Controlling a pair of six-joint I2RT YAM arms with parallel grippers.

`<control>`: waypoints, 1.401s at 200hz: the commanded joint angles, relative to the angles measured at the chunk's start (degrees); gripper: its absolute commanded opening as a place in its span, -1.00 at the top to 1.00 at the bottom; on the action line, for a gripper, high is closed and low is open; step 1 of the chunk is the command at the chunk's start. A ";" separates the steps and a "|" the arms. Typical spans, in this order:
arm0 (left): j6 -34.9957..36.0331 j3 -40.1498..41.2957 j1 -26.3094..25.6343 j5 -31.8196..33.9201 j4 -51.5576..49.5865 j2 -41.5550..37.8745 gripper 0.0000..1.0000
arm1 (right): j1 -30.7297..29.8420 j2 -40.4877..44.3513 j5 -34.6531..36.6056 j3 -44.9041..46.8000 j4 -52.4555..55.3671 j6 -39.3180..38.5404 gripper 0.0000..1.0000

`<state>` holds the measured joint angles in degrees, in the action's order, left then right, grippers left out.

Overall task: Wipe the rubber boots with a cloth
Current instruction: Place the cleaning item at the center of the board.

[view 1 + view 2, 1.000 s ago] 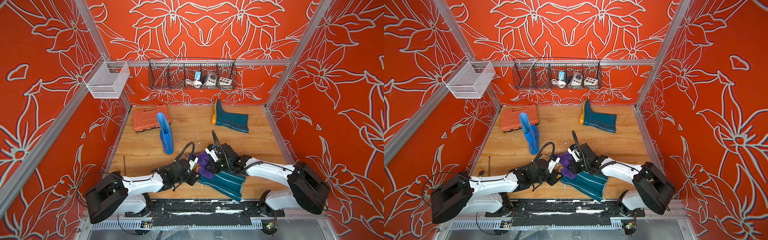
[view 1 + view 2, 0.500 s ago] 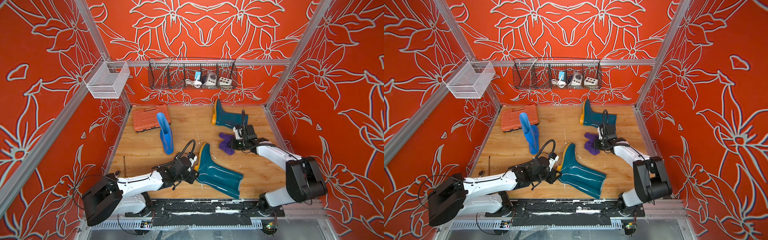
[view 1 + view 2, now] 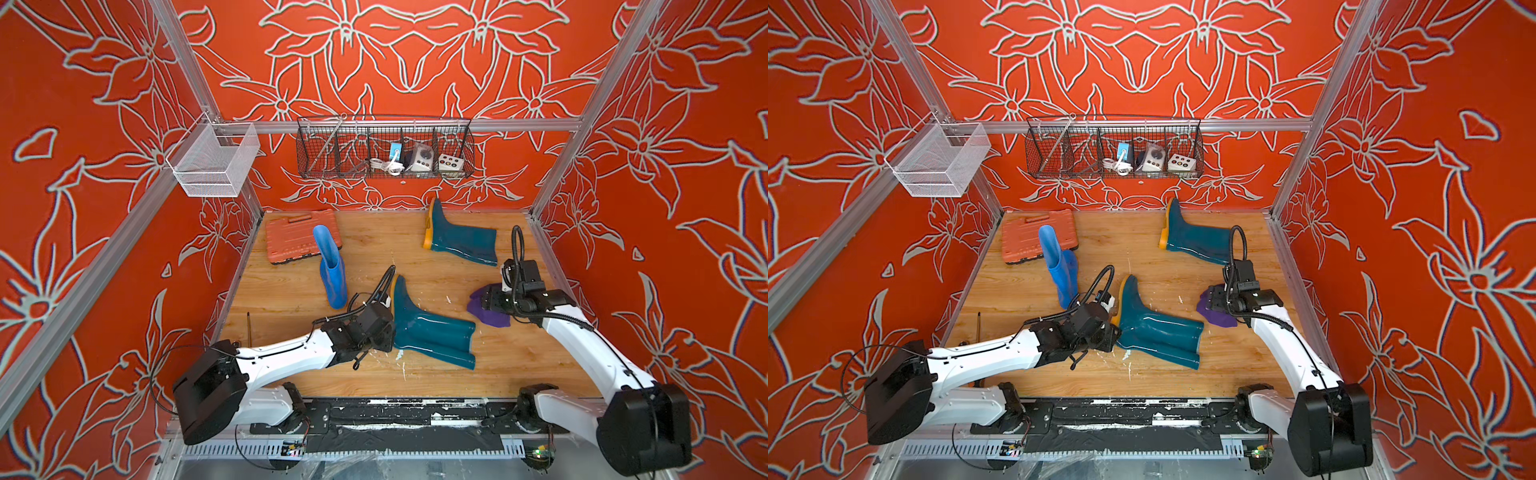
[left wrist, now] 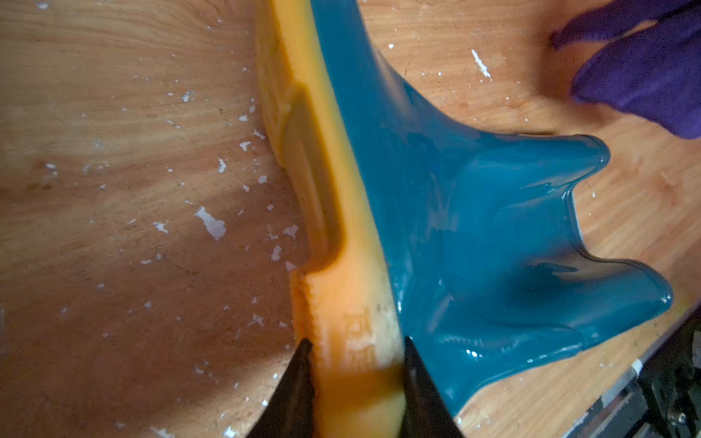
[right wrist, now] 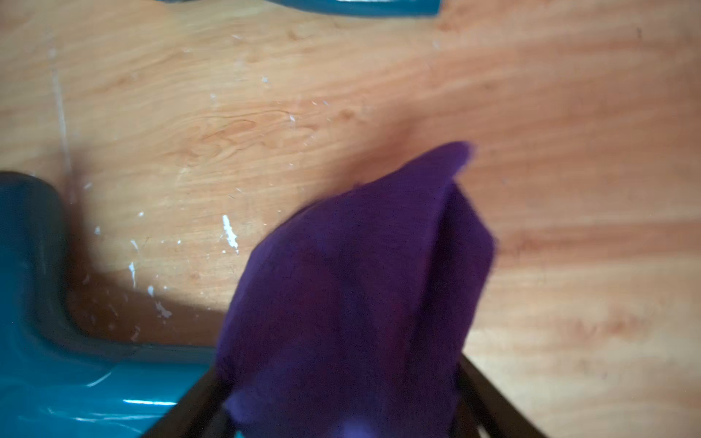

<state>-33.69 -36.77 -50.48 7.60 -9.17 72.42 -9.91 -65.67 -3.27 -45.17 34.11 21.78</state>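
Observation:
Two dark teal rubber boots lie on their sides on the wooden floor. My left gripper (image 3: 388, 330) (image 4: 356, 356) is shut on the orange heel of the near one (image 3: 432, 332) (image 3: 1158, 332) (image 4: 493, 227). The other (image 3: 461, 241) (image 3: 1196, 245) lies at the back right. A bright blue boot (image 3: 332, 270) (image 3: 1061, 266) stands at the left. At the right the purple cloth (image 3: 490, 320) (image 3: 1219, 320) (image 5: 360, 284) lies bunched on the floor. My right gripper (image 3: 486, 301) (image 5: 337, 398) hangs over it, jaws spread wide, the cloth loose between them.
An orange tool case (image 3: 291, 241) lies flat at the back left behind the blue boot. A black wire basket (image 3: 384, 153) hangs on the back wall and a white mesh basket (image 3: 212, 162) on the left rail. A thin stick (image 3: 249, 328) lies by the left wall.
My right gripper lifted the cloth off the near teal boot, carried it toward the far boot, then back to the right side, where its jaws opened. My left gripper still holds the heel.

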 commanded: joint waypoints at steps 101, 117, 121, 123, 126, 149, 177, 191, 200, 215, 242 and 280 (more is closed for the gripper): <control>1.27 -1.99 0.03 -0.30 -0.20 -2.51 0.01 | -4.88 6.88 14.02 -9.74 15.56 -3.53 -0.90; 1.65 -2.24 0.03 -1.50 0.03 -1.71 0.01 | -7.10 6.94 18.86 -11.58 17.71 -4.00 -0.89; 1.66 -2.25 0.03 -1.73 0.02 -1.46 0.01 | -7.44 6.73 19.86 -12.12 18.22 -4.10 -0.89; 1.62 -2.29 0.03 -1.84 0.03 -1.38 0.01 | -7.54 6.66 20.23 -12.35 18.37 -4.18 -0.89; 1.60 -2.33 0.03 -2.05 0.02 -1.26 0.00 | -7.73 6.46 20.59 -12.74 18.73 -4.27 -0.90; 1.54 -2.29 0.03 -3.65 0.28 -0.55 0.01 | -7.75 5.90 22.37 -14.80 19.27 -4.29 -0.92; 1.87 -1.78 0.03 -4.67 -0.55 -0.92 0.01 | -7.41 5.07 26.48 -19.24 19.51 -5.87 -0.94; 2.05 -1.09 0.03 -4.83 -0.86 -1.72 0.01 | -6.91 3.59 29.49 -22.99 20.96 -7.35 -0.97; 2.06 -0.45 0.03 -4.78 -0.90 -2.47 0.01 | -6.70 2.82 31.28 -25.34 21.70 -8.30 -0.97; 2.16 0.58 0.03 -4.61 -0.81 -3.79 0.00 | -6.61 2.24 33.76 -28.04 22.58 -9.00 -0.97; 2.67 1.87 0.03 -4.52 -0.70 -5.65 0.01 | -6.43 3.06 31.09 -26.73 20.79 -8.75 -0.93; 3.84 2.74 0.03 -5.69 -0.41 -6.44 0.01 | -5.56 -1.08 15.73 -15.56 19.96 -2.14 -0.88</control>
<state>-31.29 -34.65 -50.41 2.96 -9.50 67.09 -15.86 -64.12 22.63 -67.59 52.88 15.11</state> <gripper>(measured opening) 0.497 0.959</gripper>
